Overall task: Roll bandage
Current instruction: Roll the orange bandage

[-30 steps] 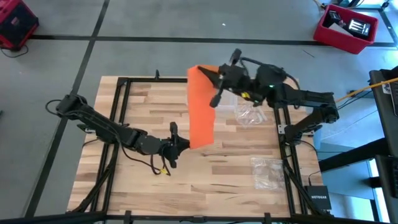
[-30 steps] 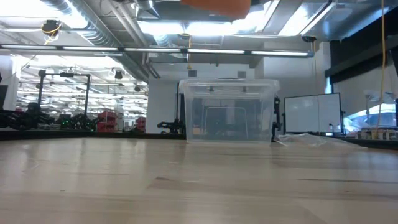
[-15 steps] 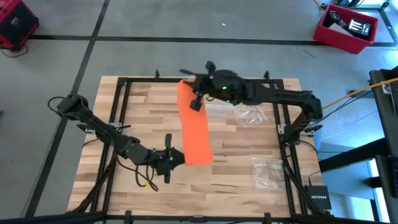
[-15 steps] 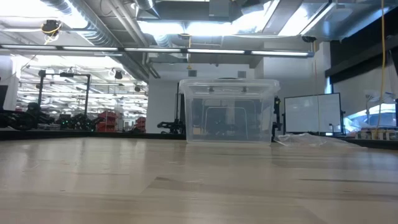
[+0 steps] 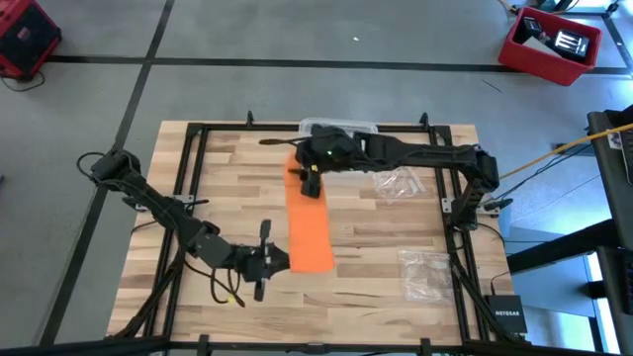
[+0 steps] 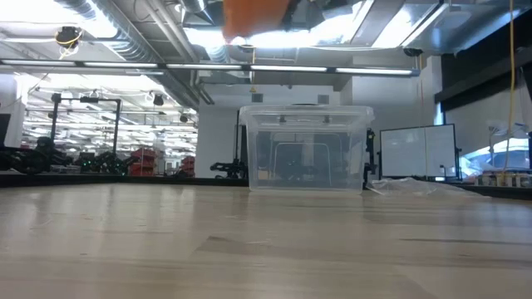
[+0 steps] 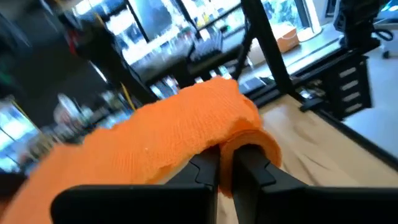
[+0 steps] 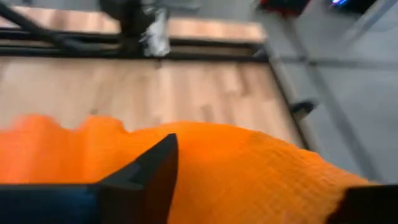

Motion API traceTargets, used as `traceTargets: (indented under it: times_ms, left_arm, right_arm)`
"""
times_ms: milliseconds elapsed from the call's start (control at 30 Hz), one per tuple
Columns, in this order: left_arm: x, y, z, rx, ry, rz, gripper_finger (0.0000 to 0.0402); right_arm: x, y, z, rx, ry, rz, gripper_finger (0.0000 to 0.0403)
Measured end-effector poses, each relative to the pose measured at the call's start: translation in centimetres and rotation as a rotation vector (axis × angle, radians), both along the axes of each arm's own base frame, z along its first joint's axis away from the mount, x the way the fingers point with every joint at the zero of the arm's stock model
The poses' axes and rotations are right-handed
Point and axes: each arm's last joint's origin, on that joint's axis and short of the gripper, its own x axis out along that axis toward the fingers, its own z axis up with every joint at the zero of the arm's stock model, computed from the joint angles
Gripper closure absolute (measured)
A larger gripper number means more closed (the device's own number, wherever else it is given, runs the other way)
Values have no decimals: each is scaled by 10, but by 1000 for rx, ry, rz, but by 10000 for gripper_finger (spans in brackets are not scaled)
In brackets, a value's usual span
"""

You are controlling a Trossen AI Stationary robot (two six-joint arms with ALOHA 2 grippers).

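Observation:
The orange bandage (image 5: 309, 222) is a long flat band in the air between my two grippers, running from the far middle of the table toward its near side. In the low view only a bit of the bandage (image 6: 253, 12) shows, at the top, well above the table. My left gripper (image 5: 272, 259) is shut on the band's near end. My right gripper (image 5: 312, 173) is on its far end, and the bandage (image 8: 236, 168) fills that wrist view. My left gripper pinches the bandage's near end (image 7: 249, 134) between its two shut fingers (image 7: 208, 171), coming level from the table's left. The cloth folds over the fingertips in more than one layer. The end is lifted clear of the table. My right gripper is opening over the bandage's far end (image 8: 205, 155), with the cloth just under its fingers (image 8: 149, 174). The fingers come from the table's right, across the band, and that end is lifted clear of the table.
A clear plastic box (image 5: 336, 129) stands at the table's far edge, just beyond my right gripper; it also shows in the low view (image 6: 305, 148). Crinkled clear bags lie at the right (image 5: 396, 183) and near right (image 5: 425, 272). Bare wood lies at the left and near side.
My right gripper has carried the bandage's far end toward the table's left and near side, and down. My left gripper has gone toward the near edge and a little left with the near end. The band has stayed stretched out between them, clear of the table.

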Motion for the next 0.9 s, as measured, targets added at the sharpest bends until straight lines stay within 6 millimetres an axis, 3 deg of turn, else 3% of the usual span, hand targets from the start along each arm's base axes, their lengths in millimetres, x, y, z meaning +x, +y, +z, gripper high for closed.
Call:
traceTargets:
  times_ms: [267, 367, 567, 767, 900]
  left_arm:
    - [-2, 5, -22, -226, 203, 68, 386]
    - [-4, 5, -27, -300, 256, 82, 386]
    - [-8, 0, -36, -431, 366, -72, 386]
    - [-10, 0, -42, -554, 432, -79, 386]
    - [-10, 0, -41, -594, 429, -71, 386]
  right_arm:
    - [-8, 5, -22, 212, 190, -2, 131]
    - [-10, 5, -25, 235, 224, -10, 130]
    - [-5, -2, -19, 131, 135, -191, 132]
    - [-11, 6, -25, 392, 231, 20, 132]
    - [-17, 8, -31, 399, 311, -80, 133]
